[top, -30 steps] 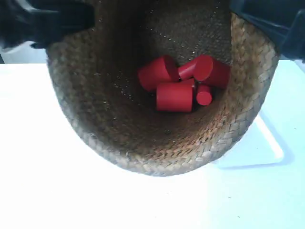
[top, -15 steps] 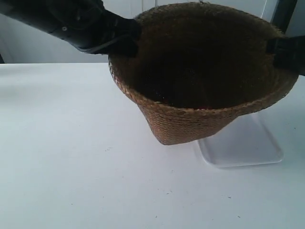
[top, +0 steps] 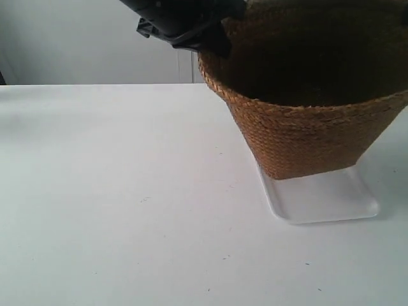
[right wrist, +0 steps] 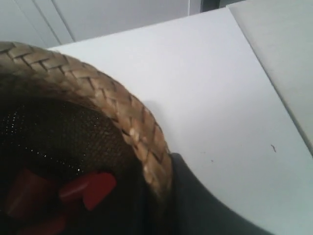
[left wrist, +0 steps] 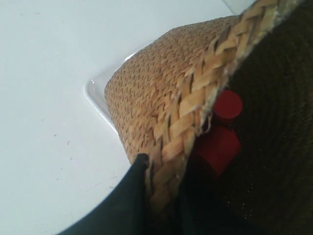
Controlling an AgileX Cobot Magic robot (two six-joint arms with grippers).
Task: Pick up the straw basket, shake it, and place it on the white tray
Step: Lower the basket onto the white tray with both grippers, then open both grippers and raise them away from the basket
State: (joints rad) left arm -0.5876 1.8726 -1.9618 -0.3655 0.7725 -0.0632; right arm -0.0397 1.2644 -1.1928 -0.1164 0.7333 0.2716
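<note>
Upright straw basket, base over white tray; contact unclear. Red cylinders lie inside. Left gripper pinches braided rim, finger in and out; right gripper likewise. White table all round. Black arm hides rim at exterior view's left.

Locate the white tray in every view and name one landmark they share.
Exterior view: white tray at lower right, under the straw basket.
Left wrist view: one rounded corner showing beside the basket's base.
Right wrist view: not in it.
Shared landmark: the basket's braided rim.
</note>
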